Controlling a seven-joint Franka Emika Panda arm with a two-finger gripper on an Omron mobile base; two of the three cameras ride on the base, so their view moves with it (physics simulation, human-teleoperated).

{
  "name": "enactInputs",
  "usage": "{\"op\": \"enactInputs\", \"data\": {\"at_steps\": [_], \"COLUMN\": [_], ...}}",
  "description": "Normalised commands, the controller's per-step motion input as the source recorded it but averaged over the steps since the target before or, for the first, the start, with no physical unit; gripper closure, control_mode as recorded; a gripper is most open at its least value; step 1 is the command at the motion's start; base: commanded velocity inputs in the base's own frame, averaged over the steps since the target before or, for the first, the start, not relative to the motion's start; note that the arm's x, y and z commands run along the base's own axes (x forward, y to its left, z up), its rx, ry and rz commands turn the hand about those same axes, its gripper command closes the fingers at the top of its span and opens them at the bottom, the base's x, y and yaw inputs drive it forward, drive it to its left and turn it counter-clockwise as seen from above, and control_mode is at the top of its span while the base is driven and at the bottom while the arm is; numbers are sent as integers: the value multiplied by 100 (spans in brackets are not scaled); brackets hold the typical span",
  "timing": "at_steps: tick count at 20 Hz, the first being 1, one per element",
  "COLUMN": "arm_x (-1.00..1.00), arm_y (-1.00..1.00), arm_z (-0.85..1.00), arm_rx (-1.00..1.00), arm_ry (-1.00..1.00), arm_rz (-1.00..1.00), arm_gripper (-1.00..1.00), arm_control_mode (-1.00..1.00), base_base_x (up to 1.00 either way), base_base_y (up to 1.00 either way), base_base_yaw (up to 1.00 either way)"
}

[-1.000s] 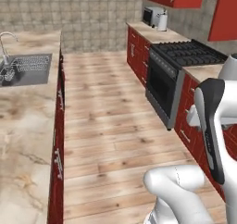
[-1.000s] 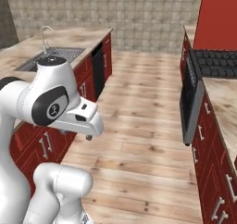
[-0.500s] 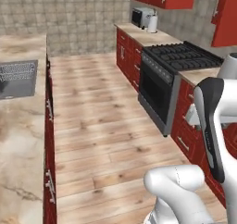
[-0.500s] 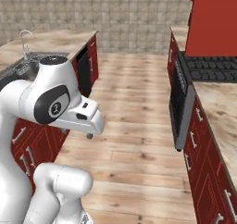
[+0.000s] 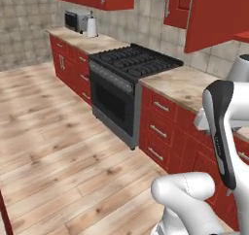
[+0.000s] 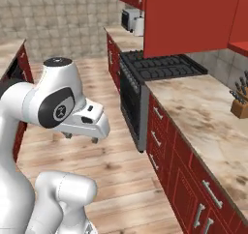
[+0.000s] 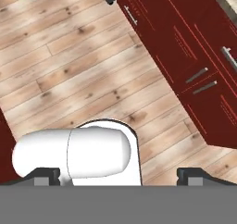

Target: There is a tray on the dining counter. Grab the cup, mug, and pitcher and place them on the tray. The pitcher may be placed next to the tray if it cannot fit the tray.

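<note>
The white arm is folded up close over its own base, elbow raised and forearm bent back down. The pincer points down, its two dark fingertips standing wide apart with nothing between them. In the right base view the hand hangs below the rounded wrist joint, short finger stubs pointing downward

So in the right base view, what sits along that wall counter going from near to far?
Knife block → stove → paper towel roll → microwave.
</note>
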Motion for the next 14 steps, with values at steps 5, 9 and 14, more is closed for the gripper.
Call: {"op": "enactInputs", "data": {"at_steps": [5, 9, 14], "arm_x": [0, 0, 0], "arm_y": [0, 0, 0], "arm_z": [0, 0, 0], "arm_rx": [0, 0, 0], "arm_ry": [0, 0, 0], "arm_rz": [0, 0, 0], "arm_gripper": [-100, -100, -100], "arm_control_mode": [100, 100, 100], "base_base_x": [61, 54, 52], "base_base_y": [0, 0, 8], "base_base_yaw": [-65, -63, -62]}}
